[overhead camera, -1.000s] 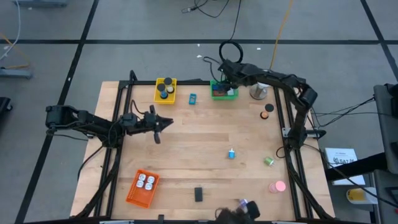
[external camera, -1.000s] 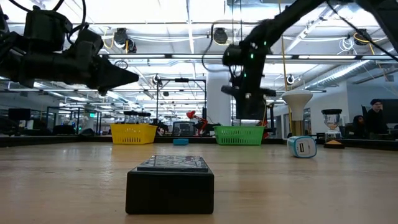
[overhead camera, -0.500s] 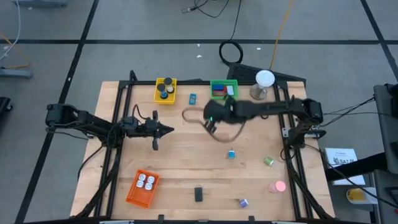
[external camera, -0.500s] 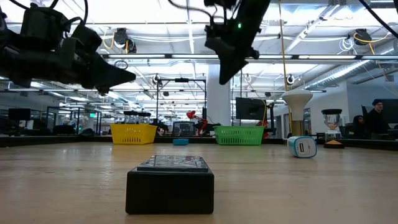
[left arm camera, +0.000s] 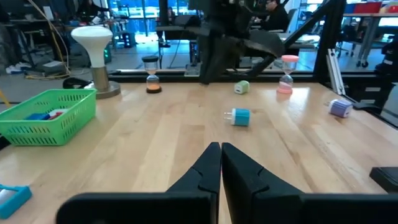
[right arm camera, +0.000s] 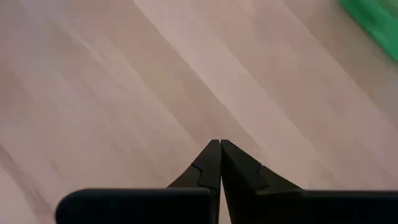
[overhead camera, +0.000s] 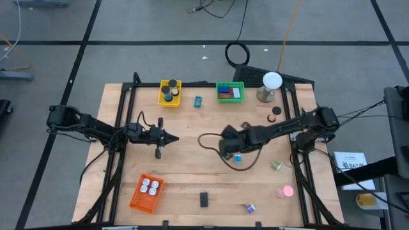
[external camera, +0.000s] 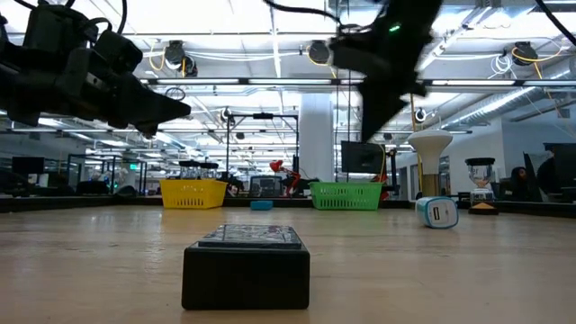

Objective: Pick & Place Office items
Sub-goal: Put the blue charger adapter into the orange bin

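Mid-frame on the tabletop (overhead camera: 192,163): right tool (overhead camera: 225,145) pinched closed, empty, beside the cyan clip (overhead camera: 238,158) — likely next pick. Left tool (overhead camera: 167,137) also closed, parked centre-left.

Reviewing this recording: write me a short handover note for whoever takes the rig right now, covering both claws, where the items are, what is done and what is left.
Left claw: shut, empty, above the table's left middle.
Right claw: shut, empty, over the centre beside the blue-and-white piece.
Done: black discs in the yellow basket, red and blue pieces in the green basket, white pieces in the orange basket.
Left loose: cyan piece between the far baskets, blue-and-white piece, green piece, pink piece, purple piece, black block, small dark and orange pieces near the white ball on its stand.
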You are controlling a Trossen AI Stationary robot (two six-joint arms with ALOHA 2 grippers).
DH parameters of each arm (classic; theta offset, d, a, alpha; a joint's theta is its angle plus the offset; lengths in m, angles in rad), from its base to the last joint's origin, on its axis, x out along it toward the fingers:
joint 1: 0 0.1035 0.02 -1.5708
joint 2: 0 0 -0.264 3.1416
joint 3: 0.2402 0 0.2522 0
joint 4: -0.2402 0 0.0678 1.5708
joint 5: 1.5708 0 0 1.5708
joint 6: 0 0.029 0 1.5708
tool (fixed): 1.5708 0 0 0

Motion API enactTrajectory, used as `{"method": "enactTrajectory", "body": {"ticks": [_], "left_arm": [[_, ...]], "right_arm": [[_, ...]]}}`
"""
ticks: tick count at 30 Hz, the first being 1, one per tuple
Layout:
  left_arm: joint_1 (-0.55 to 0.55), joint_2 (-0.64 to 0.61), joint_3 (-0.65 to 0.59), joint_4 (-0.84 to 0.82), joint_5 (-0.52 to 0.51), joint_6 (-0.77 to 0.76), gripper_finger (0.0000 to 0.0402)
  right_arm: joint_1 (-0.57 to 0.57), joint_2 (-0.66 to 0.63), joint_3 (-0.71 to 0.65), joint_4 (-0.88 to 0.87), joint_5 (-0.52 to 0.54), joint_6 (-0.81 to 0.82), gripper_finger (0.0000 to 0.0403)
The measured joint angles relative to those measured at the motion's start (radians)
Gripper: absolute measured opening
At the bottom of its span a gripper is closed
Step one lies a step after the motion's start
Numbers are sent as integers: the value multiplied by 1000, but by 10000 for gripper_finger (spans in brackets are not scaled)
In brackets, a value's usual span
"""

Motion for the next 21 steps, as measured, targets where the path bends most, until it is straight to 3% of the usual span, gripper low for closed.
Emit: {"method": "enactTrajectory", "body": {"ticks": [5, 8, 17, 21], "left_arm": [[-1, 0, 0, -6, -27, -26, 5], [-4, 0, 0, -9, -49, -30, 16], [-6, 0, 0, -17, -72, -37, 5], [-6, 0, 0, -39, -79, -40, 6]], "right_arm": [[65, -14, 1, -252, -70, 257, 9], [114, -14, 1, -305, -115, 379, 31], [209, -12, -2, -157, -108, 536, 168], [211, -13, -65, -82, -96, 567, 228]]}}
